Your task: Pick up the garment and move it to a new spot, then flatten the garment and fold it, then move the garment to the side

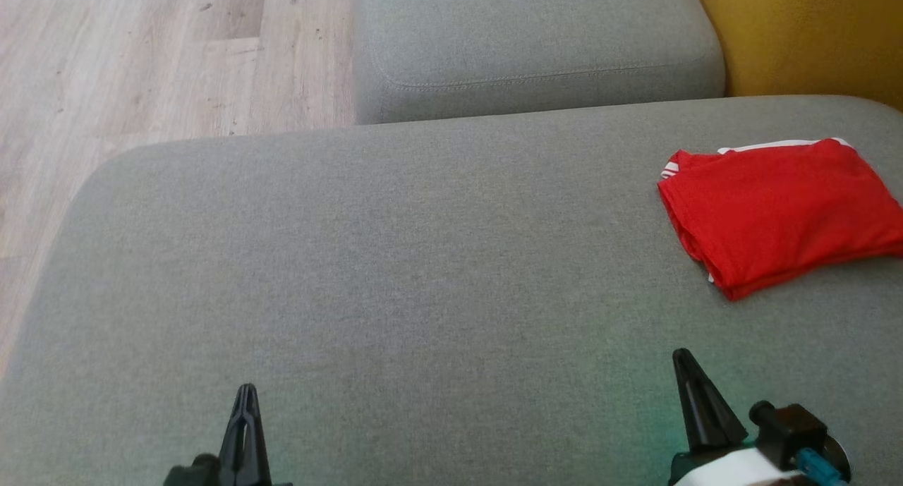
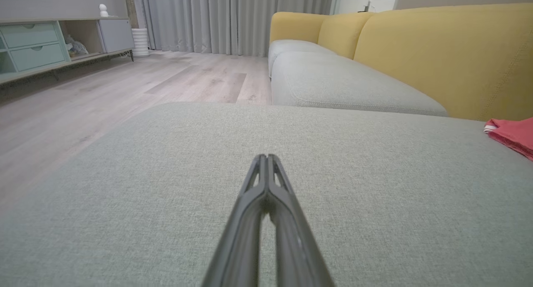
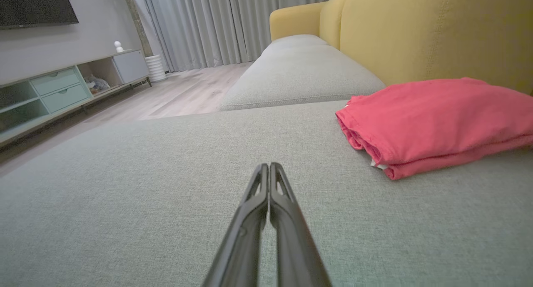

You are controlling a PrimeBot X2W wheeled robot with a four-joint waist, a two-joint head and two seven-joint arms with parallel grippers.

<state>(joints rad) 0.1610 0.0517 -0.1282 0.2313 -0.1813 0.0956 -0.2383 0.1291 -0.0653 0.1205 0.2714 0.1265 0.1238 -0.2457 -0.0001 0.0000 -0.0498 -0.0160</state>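
Observation:
The garment (image 1: 779, 207) is a red cloth with white trim, lying folded in a neat stack at the far right of the grey sofa cushion (image 1: 395, 274). It shows as a pinkish-red fold (image 3: 433, 126) to the right in the right wrist view, and its corner (image 2: 512, 135) peeks in at the right edge of the left wrist view. My left gripper (image 1: 246, 393) sits shut and empty at the lower left, well away from the cloth. My right gripper (image 1: 681, 357) is shut and empty too, a little nearer than the garment's front edge.
A second grey seat cushion (image 1: 536, 41) lies beyond, with the yellow sofa back (image 1: 804, 34) at the right. Wooden floor (image 1: 141, 63) runs along the left edge of the cushion. A low cabinet (image 2: 37, 45) and curtains (image 2: 233, 16) stand far off.

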